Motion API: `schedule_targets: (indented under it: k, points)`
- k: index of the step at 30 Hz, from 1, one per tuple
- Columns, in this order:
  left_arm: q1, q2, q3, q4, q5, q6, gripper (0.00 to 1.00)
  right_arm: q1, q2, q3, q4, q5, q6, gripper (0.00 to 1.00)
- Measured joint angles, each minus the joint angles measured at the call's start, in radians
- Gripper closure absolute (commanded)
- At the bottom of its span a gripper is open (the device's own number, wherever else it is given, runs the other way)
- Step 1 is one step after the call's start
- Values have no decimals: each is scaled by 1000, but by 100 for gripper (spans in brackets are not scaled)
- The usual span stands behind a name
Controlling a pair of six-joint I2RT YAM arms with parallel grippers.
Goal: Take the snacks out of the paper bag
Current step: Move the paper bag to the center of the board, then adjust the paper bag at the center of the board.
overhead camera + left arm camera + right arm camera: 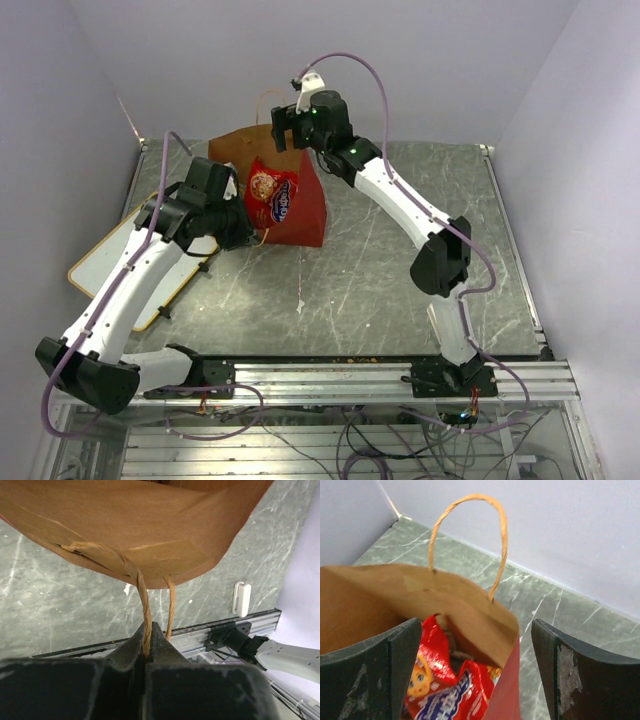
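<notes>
Left tool point(148, 650): my fingers are clamped tight on the twisted handle point(146, 605) of the paper bag point(150, 530). The loop's other strand runs just beside them.
Right tool point(476, 630): my jaws are spread wide and grip nothing. They hover at the bag's mouth, with a corner of its rim between the two fingers.
Bag position: it sits toward the rear left of the desk point(400, 290), near the back wall point(400, 60).
Red packet point(445, 690): this snack sits in the bag's mouth, below the far rim.
Far handle point(470, 497): a thin tan loop that arches free above the rim.
Room: bare desk surface stretches to the right of the bag and in front of it. On the left, the yellow-framed whiteboard point(105, 265) lies partly under my left arm. A metal rail point(400, 372) runs along the near edge.
Materials: the bag is red outside and matte, creased brown paper inside. The packet is glossy, crinkled foil with a blue logo and a cartoon face. The desk is grey-green, marbled and marked with pale scratches.
White block point(241, 599): a smooth oblong on the desk near the rail.
</notes>
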Motion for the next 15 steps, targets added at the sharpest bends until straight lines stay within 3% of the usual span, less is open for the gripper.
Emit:
schedule_targets:
  k: [7, 10, 15]
  points:
    - [7, 32, 42, -43, -18, 52, 93, -19, 125, 85, 106, 6, -47, 34]
    - [7, 34, 42, -48, -18, 56, 93, -26, 199, 172, 147, -2, -44, 37]
    - [7, 34, 42, -50, -18, 55, 93, -31, 261, 225, 220, -23, -29, 65]
